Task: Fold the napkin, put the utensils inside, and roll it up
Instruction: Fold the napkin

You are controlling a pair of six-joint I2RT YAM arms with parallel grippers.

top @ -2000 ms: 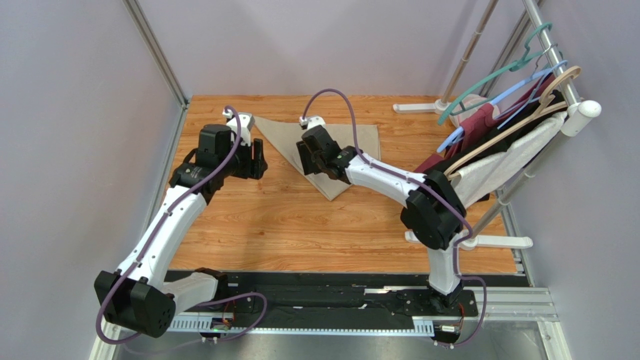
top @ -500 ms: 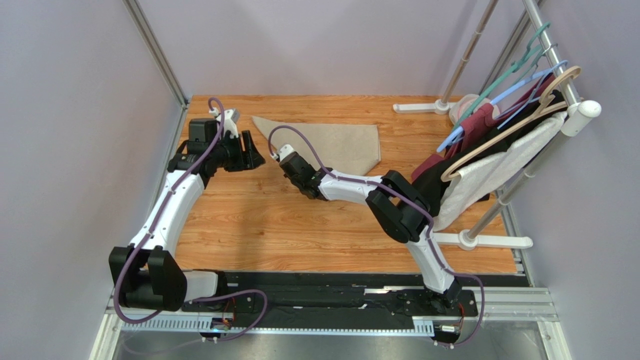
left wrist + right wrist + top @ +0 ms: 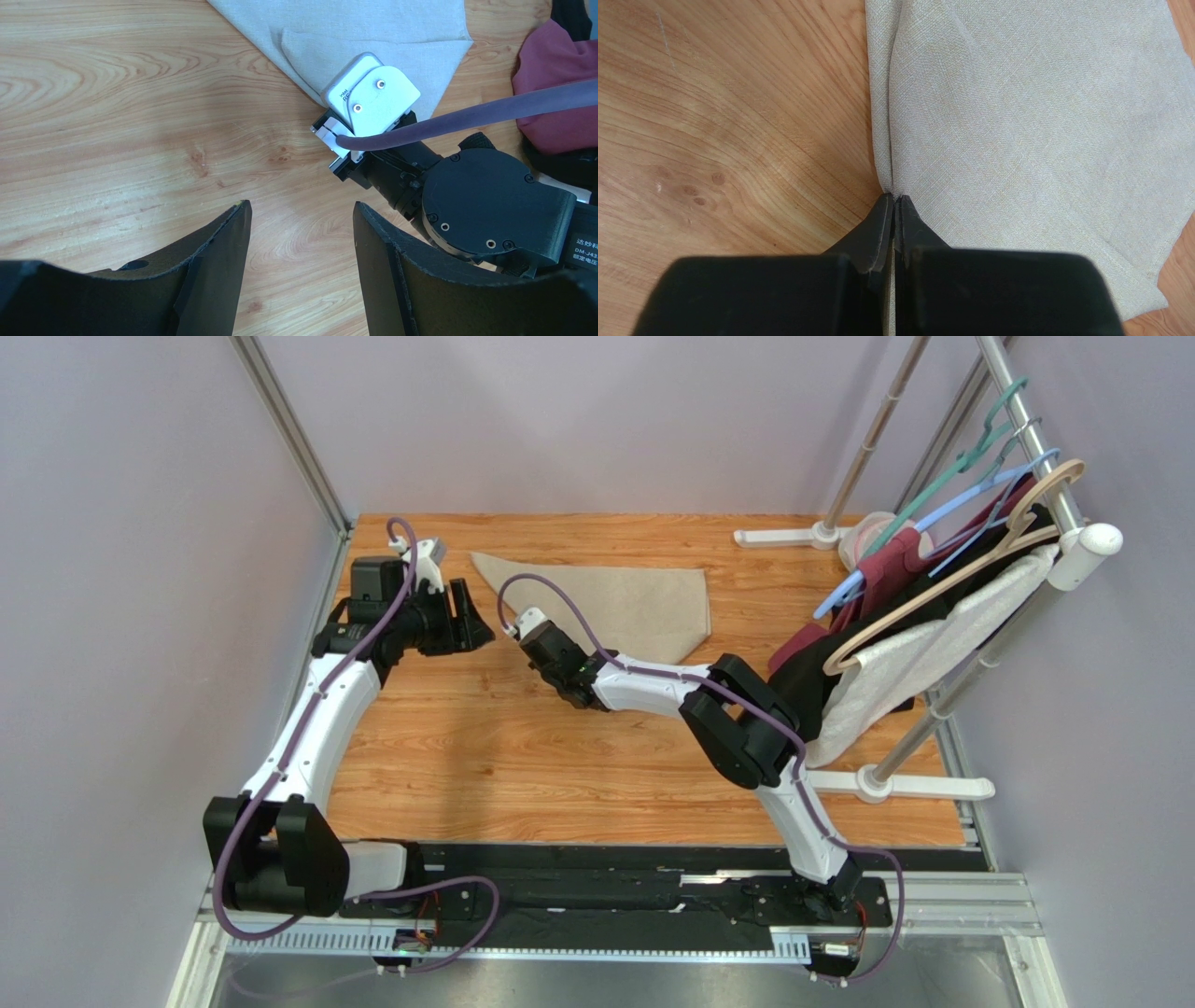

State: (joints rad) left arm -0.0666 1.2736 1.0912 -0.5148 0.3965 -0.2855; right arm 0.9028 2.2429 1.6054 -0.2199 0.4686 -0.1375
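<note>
The beige napkin (image 3: 631, 602) lies flat at the back of the wooden table, also seen in the left wrist view (image 3: 365, 31). My right gripper (image 3: 544, 647) sits at its near-left edge. The right wrist view shows the jaws (image 3: 894, 199) shut, pinching the napkin (image 3: 1032, 112) at its folded edge. My left gripper (image 3: 477, 633) hangs to the left of that spot, open over bare wood (image 3: 302, 206) with nothing between its fingers. No utensils are in view.
A clothes rack (image 3: 968, 574) with hangers and maroon, black and white garments fills the right side; its feet (image 3: 912, 787) rest on the table. A maroon garment (image 3: 554, 77) shows beyond the right arm. A metal post (image 3: 288, 427) borders the left.
The right gripper has closed on the napkin's edge over the last half second. Since two seconds ago it moved down and the left gripper stayed nearly in place; the napkin's hanging point is gone.
</note>
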